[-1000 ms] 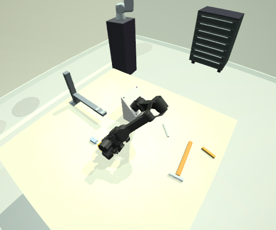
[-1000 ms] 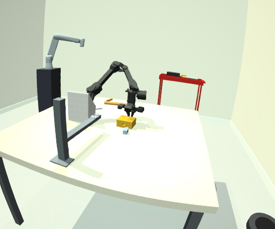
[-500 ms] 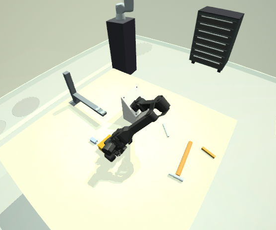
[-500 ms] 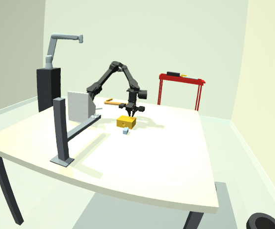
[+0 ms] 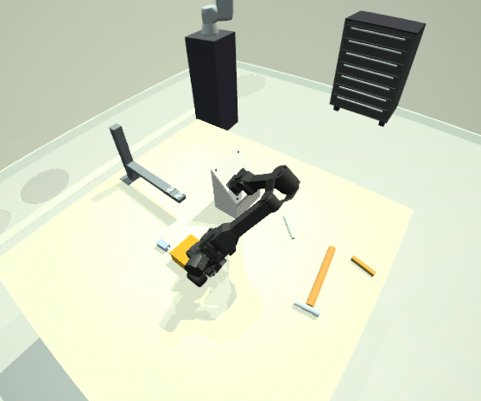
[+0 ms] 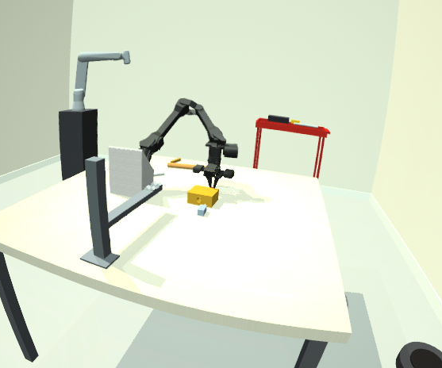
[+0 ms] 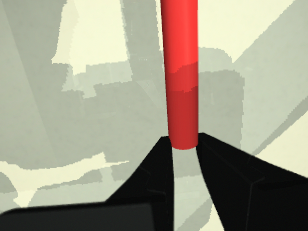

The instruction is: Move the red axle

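Fingers [image 5: 199, 276] [image 6: 213, 188] gripping smooth red cylinder [image 7: 182, 74], matte yellow block [image 5: 184, 255] [image 6: 202, 195]

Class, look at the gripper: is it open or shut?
Shut on the red axle: in the wrist view, the gripper's two fingers meet its near end from both sides.

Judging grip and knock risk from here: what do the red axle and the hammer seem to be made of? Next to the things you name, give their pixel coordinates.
Red axle [image 7: 181, 64]: smooth, satin, perhaps painted metal or plastic; an even red with a soft lengthwise highlight.

Hammer [image 5: 321, 276] [image 6: 182, 166]: orange handle, maybe varnished wood, no grain visible; pale grey head, probably bare metal.
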